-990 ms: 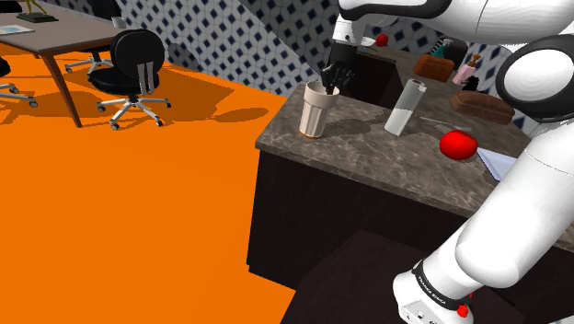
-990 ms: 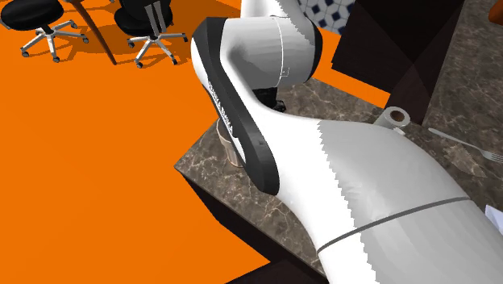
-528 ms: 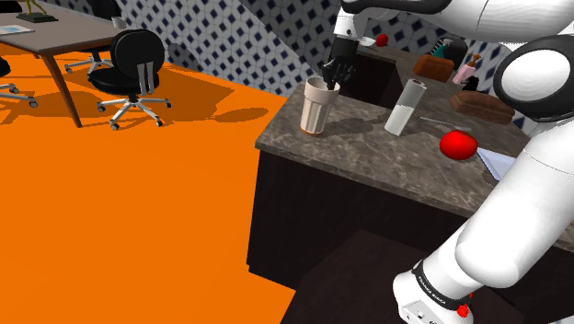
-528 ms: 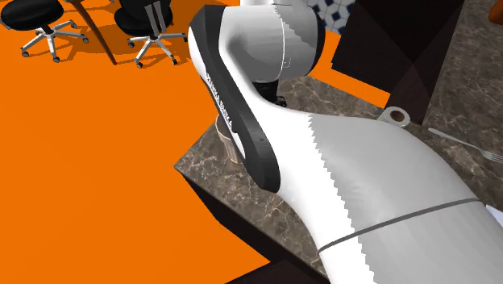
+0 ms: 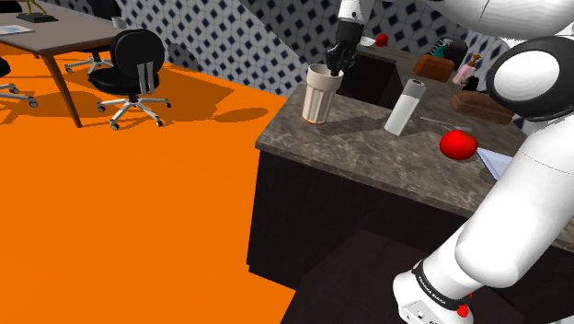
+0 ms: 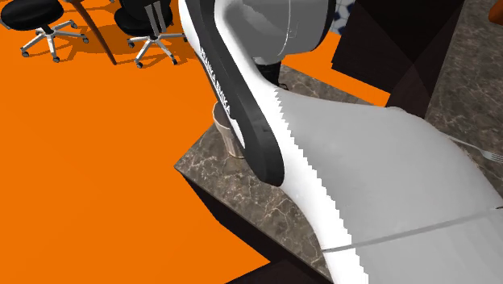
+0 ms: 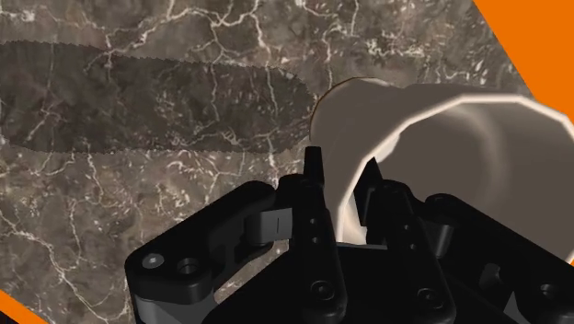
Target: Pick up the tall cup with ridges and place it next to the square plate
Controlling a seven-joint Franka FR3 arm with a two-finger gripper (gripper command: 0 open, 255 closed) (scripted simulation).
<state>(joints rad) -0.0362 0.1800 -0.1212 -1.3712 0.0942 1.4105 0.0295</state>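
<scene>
**Item: ridged cup in gripper, counter corner**

Shoulder view, left to right:
- Brown wooden desk and black swivel office chair on the orange floor.
- Dark veined marble counter.
- Tall cream cup with vertical ridges. It is held upright near the counter's 10 o'clock corner. Its base is a little off the stone.
- All-black two-finger gripper, at 1 o'clock on the cup's rim.
- Tall white-grey paper towel roll, at 3 o'clock from the cup and apart from it.
- Red rounded object, at 4 o'clock from the roll.
- Pale flat straight-edged piece, just beside the red object and partly hidden by the arm.

Second exterior view: the white arm covers most of the cup, which is held by the counter corner.

Wrist view: the gripper pinches the cup wall, one finger outside the rim and one inside, above the counter.
</scene>
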